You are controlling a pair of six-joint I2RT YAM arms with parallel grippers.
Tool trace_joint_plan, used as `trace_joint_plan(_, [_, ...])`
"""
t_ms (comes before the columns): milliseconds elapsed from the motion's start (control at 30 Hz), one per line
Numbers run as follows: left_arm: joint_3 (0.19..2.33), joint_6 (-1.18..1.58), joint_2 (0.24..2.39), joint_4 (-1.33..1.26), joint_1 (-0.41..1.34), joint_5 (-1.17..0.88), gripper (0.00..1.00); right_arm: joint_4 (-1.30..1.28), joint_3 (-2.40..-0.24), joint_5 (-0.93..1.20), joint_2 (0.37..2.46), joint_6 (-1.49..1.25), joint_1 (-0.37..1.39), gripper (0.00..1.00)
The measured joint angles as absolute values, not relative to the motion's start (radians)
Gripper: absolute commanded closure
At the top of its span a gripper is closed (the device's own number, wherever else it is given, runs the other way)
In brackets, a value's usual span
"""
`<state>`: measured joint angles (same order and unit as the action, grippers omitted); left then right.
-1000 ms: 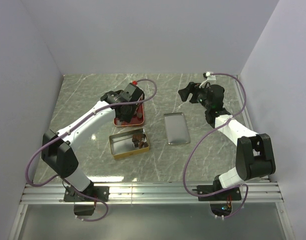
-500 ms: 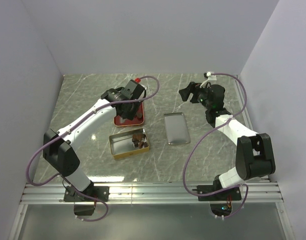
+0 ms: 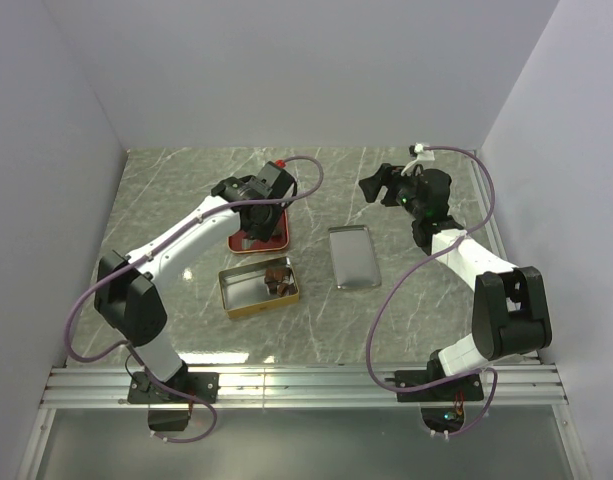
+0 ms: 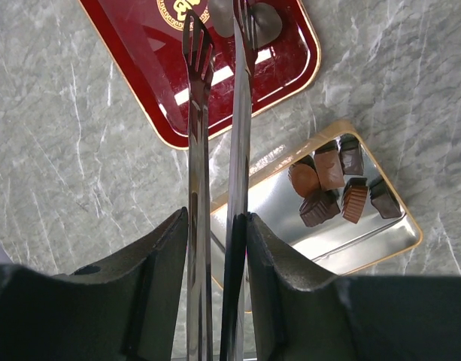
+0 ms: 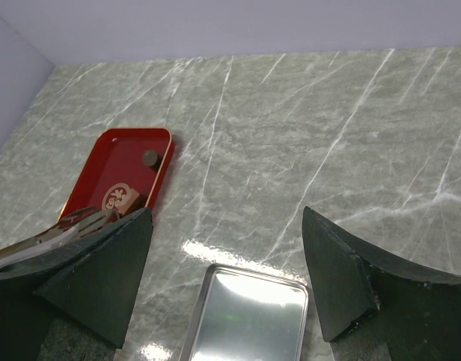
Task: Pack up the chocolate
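Chocolate (image 4: 329, 167) found mostly in the gold tin (image 4: 305, 244): counted about six dark pieces bunched at one end, touching one another on the shiny floor. Spotted two more pieces on the red tray (image 5: 117, 162), a small dark round one toward the far end as seen from the right wrist and a brown blocky one by the emblem. Saw the tin lying just beside the tray's near edge on the marble table (image 3: 166, 180), and a silver lid (image 3: 352, 257) flat on the table to the right of the tin, apart from it.

Found the left claw (image 4: 215, 226) closed down narrow on a pair of metal tongs (image 4: 238, 113), pinched between both fingers (image 4: 159, 263), the two blades close together yet parted at the tips. Noted those tips out over the red tray, close by its gold emblem, with nothing plainly caught between them. Could not tell whether they touched the tray's surface.

Found the right claw (image 5: 226, 218) spread wide with nothing in its grip, hanging above the table beyond the lid, well apart from tray and tin, and looking down across the lid's far end toward the tray
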<state>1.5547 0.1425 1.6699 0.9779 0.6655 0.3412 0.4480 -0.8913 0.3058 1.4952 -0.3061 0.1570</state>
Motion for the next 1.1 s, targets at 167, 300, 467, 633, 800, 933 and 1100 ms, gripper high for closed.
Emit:
trace_joint_plan(167, [1.555, 0.142, 1.687, 0.978, 0.665, 0.346, 0.59, 0.448, -0.891, 0.308, 1.495, -0.307, 0.154, 0.13])
trace_joint_plan(300, [1.555, 0.142, 1.703, 0.978, 0.665, 0.348, 0.60, 0.448, -0.891, 0.308, 1.495, -0.307, 0.152, 0.13])
trace_joint_plan(467, [1.555, 0.142, 1.715, 0.978, 0.665, 0.351, 0.61, 0.448, -0.891, 0.308, 1.497, -0.310, 0.152, 0.13])
trace_joint_plan(633, [1.556, 0.143, 1.715, 0.979, 0.665, 0.363, 0.61, 0.449, -0.891, 0.309, 1.505, -0.314, 0.150, 0.13])
trace_joint_plan(800, [1.556, 0.143, 1.715, 0.979, 0.665, 0.364, 0.62, 0.450, -0.891, 0.313, 1.508, -0.317, 0.148, 0.13])
trace_joint_plan(933, [1.556, 0.146, 1.715, 0.979, 0.665, 0.369, 0.62, 0.449, -0.891, 0.316, 1.508, -0.317, 0.148, 0.13])
trace_joint_plan(1100, [1.512, 0.182, 1.706, 0.944, 0.657, 0.393, 0.44, 0.450, -0.891, 0.319, 1.508, -0.317, 0.148, 0.13])
